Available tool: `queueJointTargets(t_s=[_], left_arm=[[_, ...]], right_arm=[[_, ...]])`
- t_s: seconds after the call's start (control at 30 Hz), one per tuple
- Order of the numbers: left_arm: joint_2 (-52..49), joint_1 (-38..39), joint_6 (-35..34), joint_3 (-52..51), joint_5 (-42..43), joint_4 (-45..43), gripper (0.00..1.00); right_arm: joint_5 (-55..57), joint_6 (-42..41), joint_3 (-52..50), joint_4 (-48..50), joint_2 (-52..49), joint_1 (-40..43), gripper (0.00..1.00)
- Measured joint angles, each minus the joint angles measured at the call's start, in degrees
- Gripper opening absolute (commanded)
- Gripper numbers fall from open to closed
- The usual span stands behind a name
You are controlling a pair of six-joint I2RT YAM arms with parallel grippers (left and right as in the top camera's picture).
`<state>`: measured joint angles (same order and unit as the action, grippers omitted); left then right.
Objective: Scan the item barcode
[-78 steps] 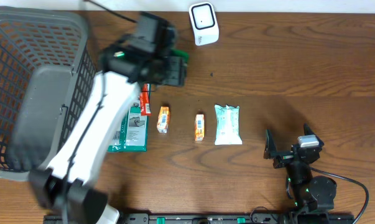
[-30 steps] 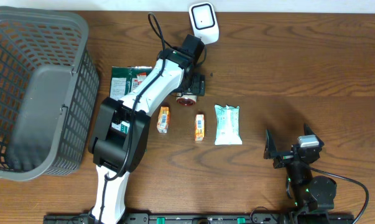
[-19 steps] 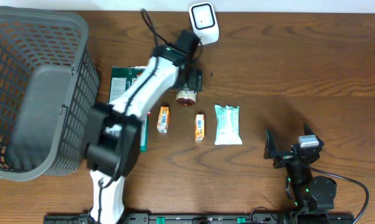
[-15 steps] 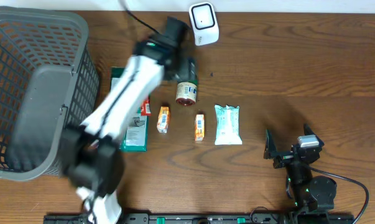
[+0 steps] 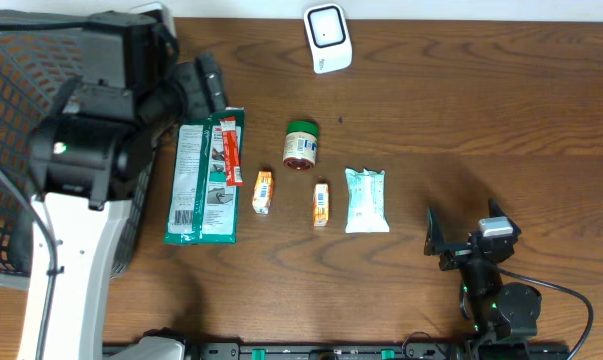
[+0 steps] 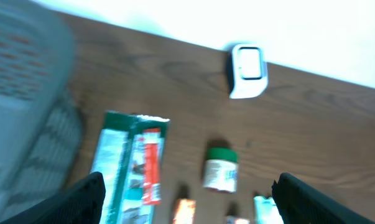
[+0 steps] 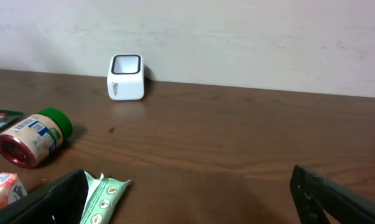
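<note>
Wooden table (image 5: 481, 120), jar (image 5: 300, 146) well apart from the wide-spread left gripper (image 5: 199, 88)

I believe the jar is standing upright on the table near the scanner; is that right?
Not quite: the jar lies on its side, as the right wrist view shows; it is on the table near the scanner.

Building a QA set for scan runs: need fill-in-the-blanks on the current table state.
The small jar with a green lid lies on its ___ on the brown wooden table. The large flat packet under the red stick pack is mostly ___ in colour. The open left hand holds ___.
Missing words: side; green; nothing.
</note>
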<state>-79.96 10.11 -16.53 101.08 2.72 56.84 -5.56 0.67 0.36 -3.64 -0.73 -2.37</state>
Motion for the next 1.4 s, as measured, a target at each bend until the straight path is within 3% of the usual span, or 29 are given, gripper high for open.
queueJointTargets(t_s=[0.5, 1.4], left_arm=[[6.51, -17.64, 1.55, 0.0, -10.84, 8.37, 0.88], [6.51, -17.9, 1.55, 0.0, -11.08, 9.18, 0.88]], right_arm=[[0.0, 0.0, 0.0, 0.0, 0.0, 0.0, 0.99], [0.0, 0.0, 0.0, 0.0, 0.0, 0.0, 0.99]])
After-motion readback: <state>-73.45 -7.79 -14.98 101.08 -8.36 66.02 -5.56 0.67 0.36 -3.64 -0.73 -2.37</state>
